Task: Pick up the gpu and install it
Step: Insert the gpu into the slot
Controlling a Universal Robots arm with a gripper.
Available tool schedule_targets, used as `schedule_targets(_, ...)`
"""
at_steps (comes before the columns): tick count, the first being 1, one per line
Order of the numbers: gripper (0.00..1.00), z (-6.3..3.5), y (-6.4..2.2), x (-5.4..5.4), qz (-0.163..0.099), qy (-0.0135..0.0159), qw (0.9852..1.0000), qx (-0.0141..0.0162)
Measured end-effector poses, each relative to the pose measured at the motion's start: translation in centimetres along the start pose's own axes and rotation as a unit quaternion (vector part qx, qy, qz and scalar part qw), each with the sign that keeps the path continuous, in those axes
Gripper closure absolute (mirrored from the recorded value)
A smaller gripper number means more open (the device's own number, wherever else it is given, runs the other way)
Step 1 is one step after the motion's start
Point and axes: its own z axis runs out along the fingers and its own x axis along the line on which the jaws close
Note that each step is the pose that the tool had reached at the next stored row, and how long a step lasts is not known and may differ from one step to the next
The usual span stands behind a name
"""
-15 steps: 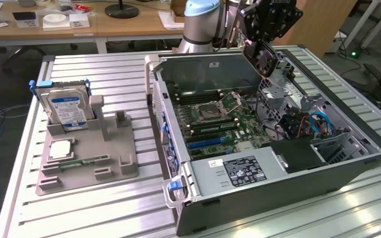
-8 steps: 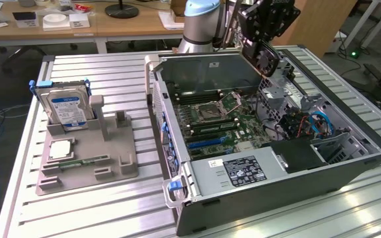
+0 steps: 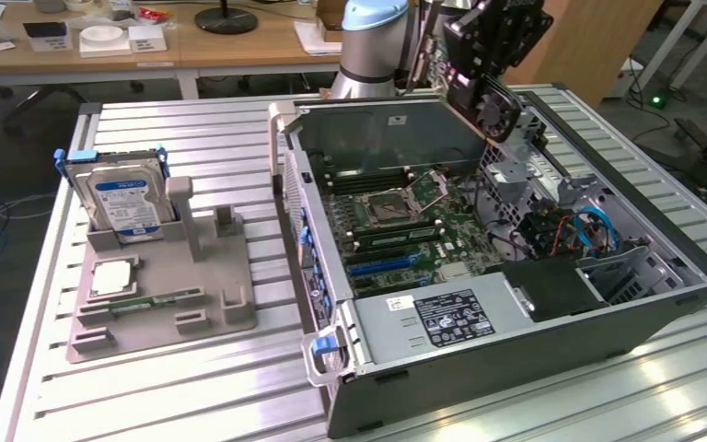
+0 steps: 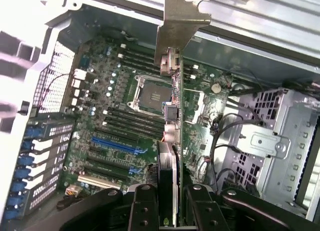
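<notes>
While jaws clamp flat gpu (image 4: 167, 176), silvery bracket (image 4: 177, 18)

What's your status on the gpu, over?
Gripper shut on gpu. Held above the open case, not yet in a slot. Loose cables beside the motherboard, none across the blue slots.

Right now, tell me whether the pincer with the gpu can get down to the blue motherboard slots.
Probably yes. The pincer holds the gpu above the open case, and nothing lies over the blue slots; the black cables hang beside the drive cage, clear of them.
</notes>
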Motion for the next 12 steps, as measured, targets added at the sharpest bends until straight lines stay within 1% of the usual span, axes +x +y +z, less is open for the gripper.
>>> schedule_targets(3,0.73,0.0,0.0,0.02,-0.02,0.0011,0.9998,-0.0002)
schedule_targets(6,0.73,0.0,0.0,0.03,-0.038,0.002,0.9993,-0.0004)
schedule_targets(9,0.73,0.0,0.01,0.05,-0.055,0.003,0.9985,-0.0007)
schedule_targets(12,0.73,0.0,0.01,0.08,-0.074,0.004,0.9973,-0.0009)
